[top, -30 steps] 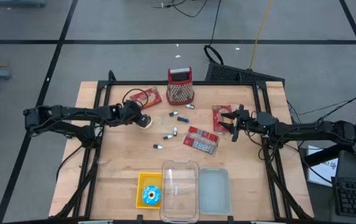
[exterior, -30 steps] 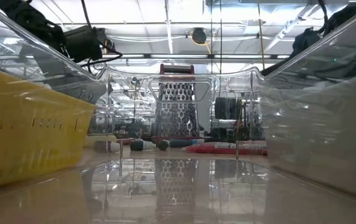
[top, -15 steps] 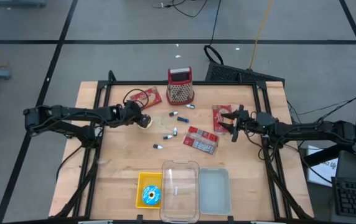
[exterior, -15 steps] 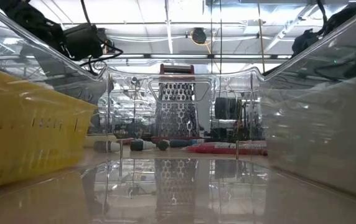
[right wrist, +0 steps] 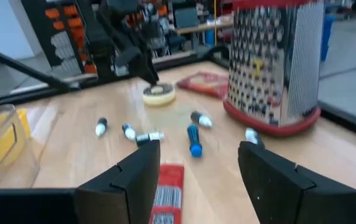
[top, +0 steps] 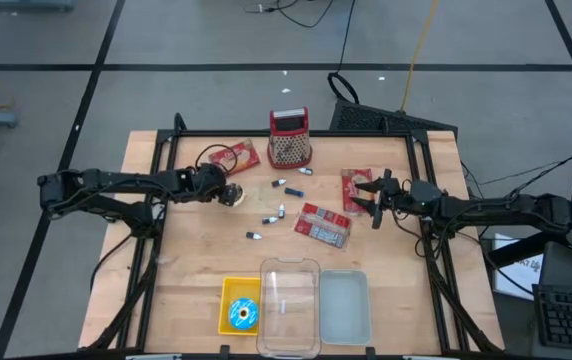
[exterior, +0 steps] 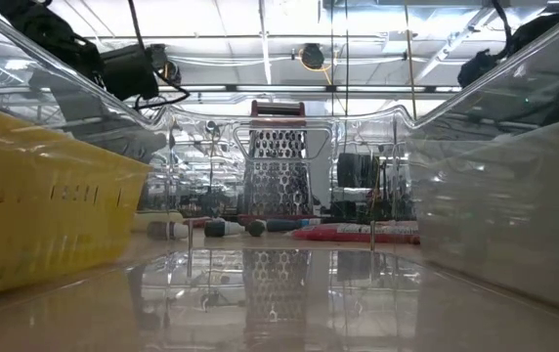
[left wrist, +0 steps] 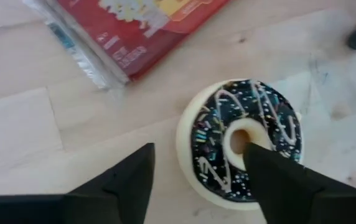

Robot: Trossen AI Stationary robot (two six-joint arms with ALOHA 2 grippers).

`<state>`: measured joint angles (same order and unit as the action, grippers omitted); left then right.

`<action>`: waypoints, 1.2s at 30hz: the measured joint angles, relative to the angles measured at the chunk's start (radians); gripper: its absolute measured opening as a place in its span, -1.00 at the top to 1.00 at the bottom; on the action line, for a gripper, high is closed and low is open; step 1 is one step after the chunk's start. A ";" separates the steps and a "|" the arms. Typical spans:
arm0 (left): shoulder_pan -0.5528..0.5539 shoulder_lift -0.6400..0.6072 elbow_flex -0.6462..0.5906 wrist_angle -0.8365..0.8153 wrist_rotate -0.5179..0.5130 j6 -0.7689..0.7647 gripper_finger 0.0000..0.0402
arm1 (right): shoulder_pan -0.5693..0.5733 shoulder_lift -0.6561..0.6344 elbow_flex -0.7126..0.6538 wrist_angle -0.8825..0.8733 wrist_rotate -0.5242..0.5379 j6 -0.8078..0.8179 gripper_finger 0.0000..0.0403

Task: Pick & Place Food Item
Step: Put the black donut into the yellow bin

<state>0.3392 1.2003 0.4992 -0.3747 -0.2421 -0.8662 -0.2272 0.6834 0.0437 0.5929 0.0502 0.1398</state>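
Observation:
A white donut with black icing and sprinkles (top: 232,196) (left wrist: 210,127) lies flat on the wooden table, left of centre. My left gripper (top: 224,189) (left wrist: 196,155) stands open over it, slanting down. One finger is over the donut's hole. The other is beside the outer rim, with a gap of bare table between. My right gripper (top: 367,200) (right wrist: 200,155) stands open and level at the table's right, above a red packet (top: 353,183), with nothing between its fingers. A blue-iced donut (top: 243,314) lies in a yellow basket (top: 228,292) at the near edge. My left gripper comes at the black-iced donut from above, slanting. One fingertip (left wrist: 259,158) reaches over the donut's hole (left wrist: 239,138). The other (left wrist: 142,163) stands clear of the rim. I cannot tell whether the fingertip at the hole touches the donut.
A metal box grater (top: 289,138) stands at the far middle. A red packet (top: 234,155) lies behind the donut and another packet (top: 323,224) lies at centre right. Several small markers (top: 281,211) are scattered mid-table. A clear container and a grey one sit at the near edge.
In the low view my left gripper has tipped slightly where it stands. The donut has kept its place on the table.

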 joint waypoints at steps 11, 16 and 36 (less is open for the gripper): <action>-0.001 0.059 0.000 0.038 -0.022 -0.004 -0.54 | 0.000 0.000 0.000 0.031 0.000 -0.015 -0.01; -0.001 0.122 0.000 0.042 -0.052 -0.037 -0.54 | 0.000 0.000 0.000 0.031 0.000 -0.016 -0.01; -0.001 0.136 0.000 0.176 -0.042 -0.019 -0.05 | 0.000 0.000 -0.001 0.023 0.001 -0.013 0.00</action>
<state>0.3382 1.3361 0.4995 -0.1989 -0.2840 -0.8852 -0.2272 0.6833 0.0429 0.6163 0.0513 0.1268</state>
